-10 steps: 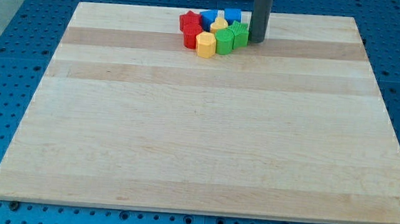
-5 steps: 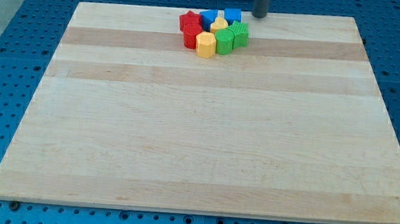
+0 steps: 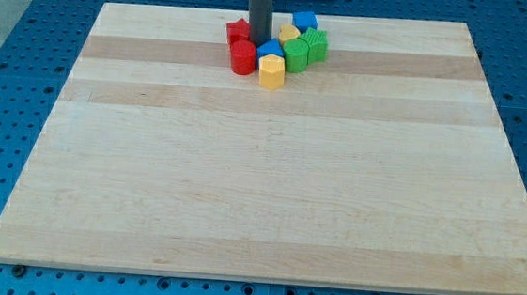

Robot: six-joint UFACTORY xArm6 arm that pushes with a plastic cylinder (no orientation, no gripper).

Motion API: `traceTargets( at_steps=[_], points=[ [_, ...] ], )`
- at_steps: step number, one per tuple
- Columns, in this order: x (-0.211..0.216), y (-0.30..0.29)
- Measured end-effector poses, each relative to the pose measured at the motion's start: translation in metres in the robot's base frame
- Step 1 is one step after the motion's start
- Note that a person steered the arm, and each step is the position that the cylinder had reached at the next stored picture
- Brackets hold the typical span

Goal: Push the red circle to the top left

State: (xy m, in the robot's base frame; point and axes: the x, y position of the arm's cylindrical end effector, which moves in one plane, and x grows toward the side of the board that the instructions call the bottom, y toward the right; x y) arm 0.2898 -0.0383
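the rod comes down from the far edge of the view and my tip [image 3: 257,41] sits inside the cluster of blocks at the far middle of the counter [image 3: 268,204], which is a pale wooden board lying on a blue pegboard [image 3: 6,71]. there is no claw on this arm, only the rod, so no opening can be told. the red circle [image 3: 243,57] lies just near and left of my tip, touching it or almost so, at the left near corner of the cluster. a second red block [image 3: 237,30], its shape partly hidden by the rod, sits just far of the circle, on the left of the rod. a blue block [image 3: 270,49] pokes out just right of my tip, pressed between the rod and the yellow block [image 3: 271,72] that stands at the near edge of the group, just right of the red circle. a second yellow block [image 3: 289,34] lies farther back, mostly hidden among the others. right of it sit two green blocks, one [image 3: 296,56] just right of the blue one and another [image 3: 316,45] at the right end of the cluster. a second blue block [image 3: 305,21] is at the far side, near the counter's far edge. the whole group is packed tight, blocks touching. the red circle is still well right of the counter's far left corner.
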Motion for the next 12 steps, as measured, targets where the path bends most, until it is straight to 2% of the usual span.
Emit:
traceTargets(
  at_steps=[4,5,12],
  points=[
    [0.12,-0.057],
    [0.134,-0.074],
    [0.004,-0.077]
  ],
)
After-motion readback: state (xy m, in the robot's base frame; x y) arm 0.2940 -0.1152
